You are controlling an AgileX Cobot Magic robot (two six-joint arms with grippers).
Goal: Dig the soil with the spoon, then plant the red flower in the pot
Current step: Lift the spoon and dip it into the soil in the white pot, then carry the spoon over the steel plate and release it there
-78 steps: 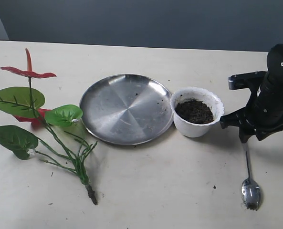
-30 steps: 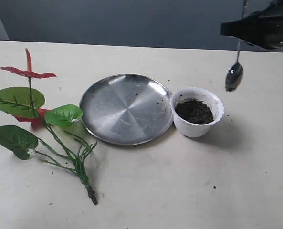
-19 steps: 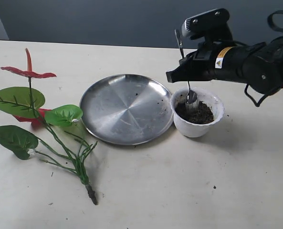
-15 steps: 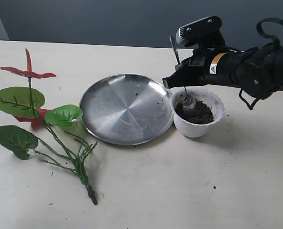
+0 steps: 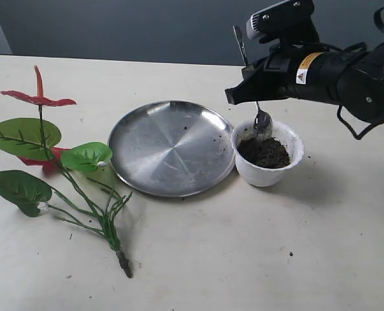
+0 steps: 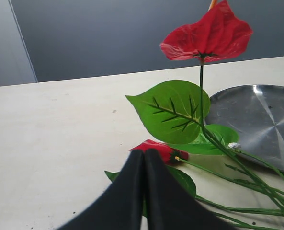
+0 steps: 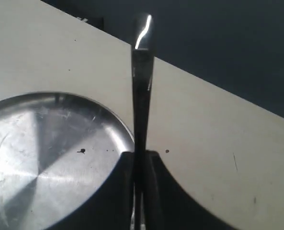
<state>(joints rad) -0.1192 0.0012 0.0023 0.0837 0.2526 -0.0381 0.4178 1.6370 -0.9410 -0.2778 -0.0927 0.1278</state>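
The small steel spoon (image 5: 262, 120) hangs bowl-down over the back part of the white scalloped pot (image 5: 269, 172), which holds dark soil (image 5: 264, 153). My right gripper (image 5: 242, 94) is shut on the spoon's thin handle (image 7: 142, 72), above and to the left of the pot. Whether any soil lies on the spoon I cannot tell. The red flower (image 5: 37, 98) lies on the table at the left, with green leaves and stems. In the left wrist view my left gripper (image 6: 144, 153) is shut and empty, close to a fallen red bloom (image 6: 157, 147) beneath the tall bloom (image 6: 206, 34).
A large round steel plate (image 5: 171, 148) lies between the flower and the pot, with a few dirt specks on it (image 7: 82, 151). Bare table stretches along the front. A dark wall runs behind the table's far edge.
My right gripper took the spoon from the table at the right, carried it over the pot and dipped it into the soil. It has now lifted the bowl slightly, up to the rim.
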